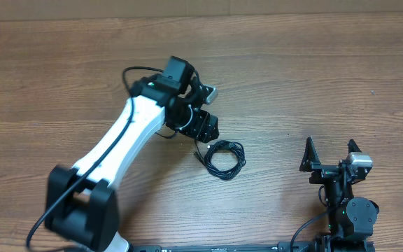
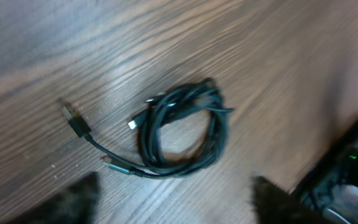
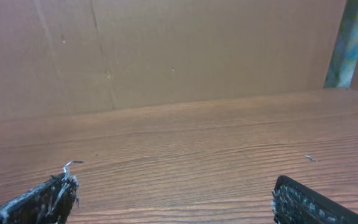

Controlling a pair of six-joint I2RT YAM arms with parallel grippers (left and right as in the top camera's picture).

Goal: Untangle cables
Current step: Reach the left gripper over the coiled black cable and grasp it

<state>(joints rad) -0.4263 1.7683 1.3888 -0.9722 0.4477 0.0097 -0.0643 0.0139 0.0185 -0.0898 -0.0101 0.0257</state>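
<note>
Cables [image 1: 224, 157] are coiled in one bundle on the desk [image 1: 292, 70], at 4 o'clock of the left claw [image 1: 203, 129], which is spread. The right claw [image 1: 331, 155] is spread too.

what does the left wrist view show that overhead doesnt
Only left wrist: three plug ends sticking out of the cables, shown clearly, plus the open left tool at the bottom edge. Only overhead: the left arm and a clear view of the right tool, open, apart from the coil on its right. Both: the cables lying coiled on the wood table, ungrasped.
</note>
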